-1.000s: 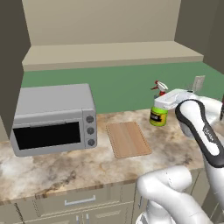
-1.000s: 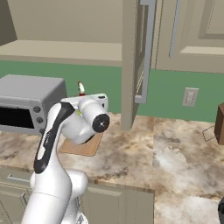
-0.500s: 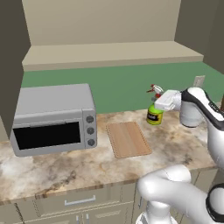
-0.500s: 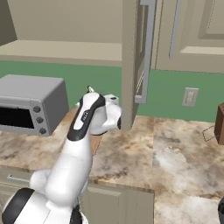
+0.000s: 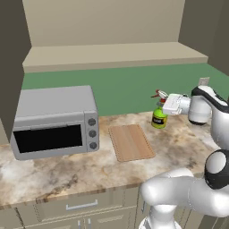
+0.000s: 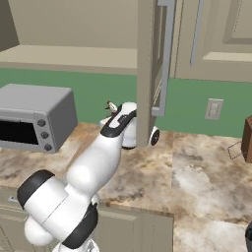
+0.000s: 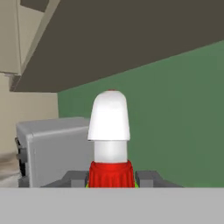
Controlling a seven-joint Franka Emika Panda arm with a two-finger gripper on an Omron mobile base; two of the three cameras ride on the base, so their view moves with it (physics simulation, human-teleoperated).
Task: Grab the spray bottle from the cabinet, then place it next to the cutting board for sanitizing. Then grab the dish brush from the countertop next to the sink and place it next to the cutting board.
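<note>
Tool grips spray bottle between cutting board; wall.

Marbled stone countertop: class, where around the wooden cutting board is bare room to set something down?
Bare marbled stone countertop lies in front of the light-brown wooden cutting board and to its right. Tight between board and grey toaster oven.

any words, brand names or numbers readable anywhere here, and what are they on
No text can be read anywhere in these pictures.
spray bottle: its yellow and black label carries dark marks, too small and blurred to read.
toaster oven: three round knobs on the front, no markings legible beside them.
wall outlet: plain plate, no lettering.
cutting board: wood grain lines, no text.
</note>
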